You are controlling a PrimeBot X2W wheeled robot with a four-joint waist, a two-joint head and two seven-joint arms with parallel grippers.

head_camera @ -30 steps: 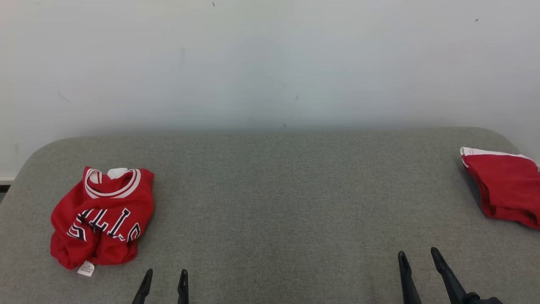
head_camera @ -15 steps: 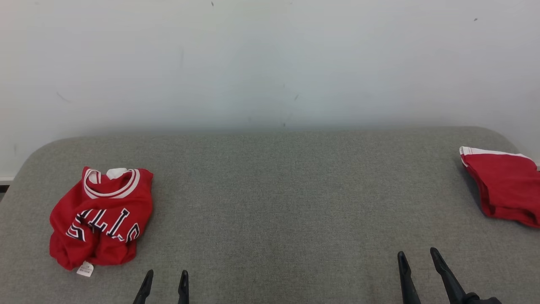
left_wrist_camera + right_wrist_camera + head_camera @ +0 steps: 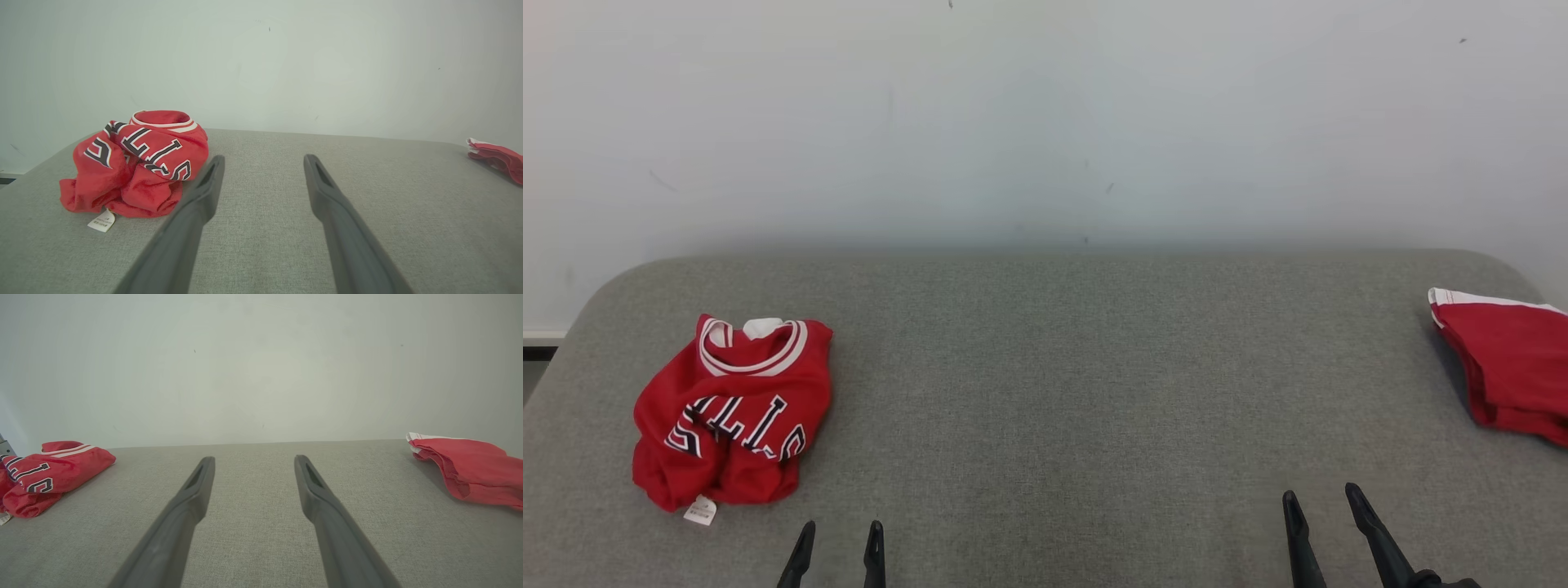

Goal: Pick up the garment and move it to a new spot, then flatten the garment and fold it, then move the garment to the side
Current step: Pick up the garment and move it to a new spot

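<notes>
A crumpled red garment (image 3: 735,408) with a white-trimmed collar and dark lettering lies in a heap at the left of the grey padded surface (image 3: 1094,367). A white tag sticks out at its near edge. My left gripper (image 3: 841,527) stands open just right of and nearer than the heap, apart from it. In the left wrist view the garment (image 3: 139,163) sits left of the open left gripper (image 3: 264,158). My right gripper (image 3: 1319,492) is open and holds nothing at the lower right. The right wrist view has the right gripper (image 3: 254,458) over bare cloth, with the garment (image 3: 45,473) far left.
A second red garment (image 3: 1515,367) with a white edge lies folded at the surface's far right edge, and it also appears in the wrist views (image 3: 496,159) (image 3: 470,469). A plain white wall (image 3: 1045,122) stands right behind the surface.
The whole head picture has shifted slightly to the right, so the camera has moved. The garments stay where they were, but both grippers have moved slightly left.
</notes>
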